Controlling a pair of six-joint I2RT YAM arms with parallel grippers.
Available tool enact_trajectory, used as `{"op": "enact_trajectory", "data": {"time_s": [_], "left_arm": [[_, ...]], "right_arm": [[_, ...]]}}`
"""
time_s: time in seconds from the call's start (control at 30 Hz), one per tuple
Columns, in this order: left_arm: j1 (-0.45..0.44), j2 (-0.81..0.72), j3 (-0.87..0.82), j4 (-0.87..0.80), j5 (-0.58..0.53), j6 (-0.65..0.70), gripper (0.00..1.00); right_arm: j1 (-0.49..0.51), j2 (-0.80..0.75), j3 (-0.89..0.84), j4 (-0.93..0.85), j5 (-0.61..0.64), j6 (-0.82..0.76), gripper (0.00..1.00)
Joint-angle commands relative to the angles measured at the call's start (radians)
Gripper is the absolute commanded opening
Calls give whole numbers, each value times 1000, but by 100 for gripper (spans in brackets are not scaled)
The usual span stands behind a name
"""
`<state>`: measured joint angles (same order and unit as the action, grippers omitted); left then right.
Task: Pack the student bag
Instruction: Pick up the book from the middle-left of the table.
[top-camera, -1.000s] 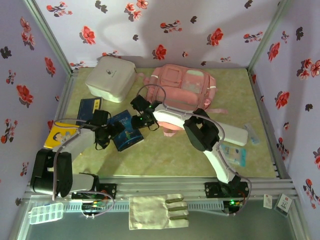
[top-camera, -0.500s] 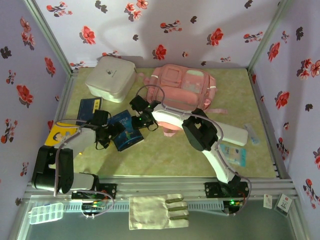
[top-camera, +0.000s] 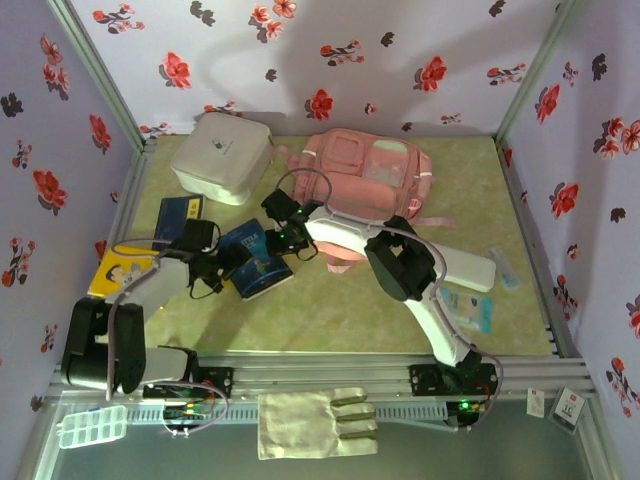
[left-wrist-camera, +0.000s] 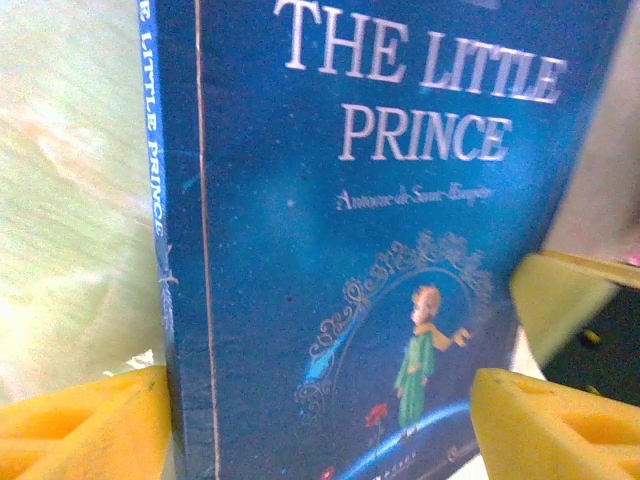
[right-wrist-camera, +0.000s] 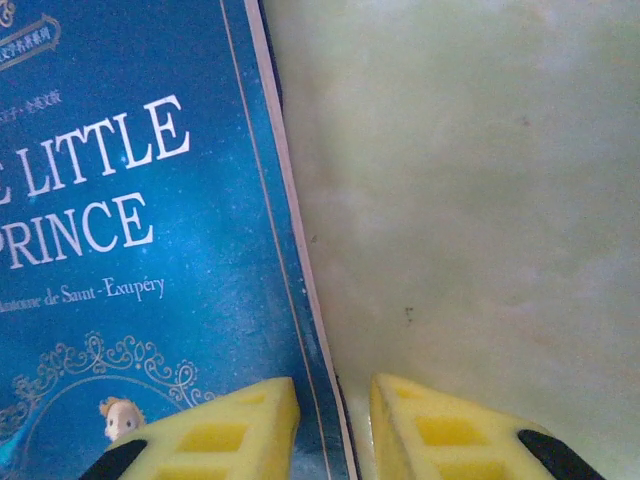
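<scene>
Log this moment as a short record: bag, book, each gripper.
bag: student bag lies at the back, right of the white box
book: The Little Prince, nearer the arms than the bag
left gripper: fingers straddle the book, grip unclear
right gripper: fingers close together at the book's edge, grip unclear

Left of the bag (top-camera: 370, 170) sits the box (top-camera: 222, 155); before the bag's left end lies a book (top-camera: 255, 262) — further left of the bag, another book (top-camera: 180, 217).
</scene>
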<state>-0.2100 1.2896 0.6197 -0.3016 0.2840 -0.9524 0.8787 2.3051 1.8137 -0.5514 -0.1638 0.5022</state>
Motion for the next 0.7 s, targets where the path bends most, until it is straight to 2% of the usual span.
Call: {"op": "enact_trajectory", "data": {"time_s": [0.0,0.17,0.4,0.5,0.6,0.67], "left_arm": [[-2,-88,40,116,105,-47,73],[-10,-87,37,156,121,-104,61],[-30,-11,42,133,81,-98,44],[-30,-11,59,97,46,-67,30],[-35,-40,87,65,31,-22,12],[-37,-66,117,40,29,6,5]], "right_arm": [[7,56,-18,-44,-25,22,26],[2,54,-28,-35,-29,31,26],[-3,31,-44,-16,-49,40,26],[-13,-1,-58,2,-54,50,27],[-35,-85,-119,84,-86,53,33],[-54,-168,-175,157,-101,54,38]]}}
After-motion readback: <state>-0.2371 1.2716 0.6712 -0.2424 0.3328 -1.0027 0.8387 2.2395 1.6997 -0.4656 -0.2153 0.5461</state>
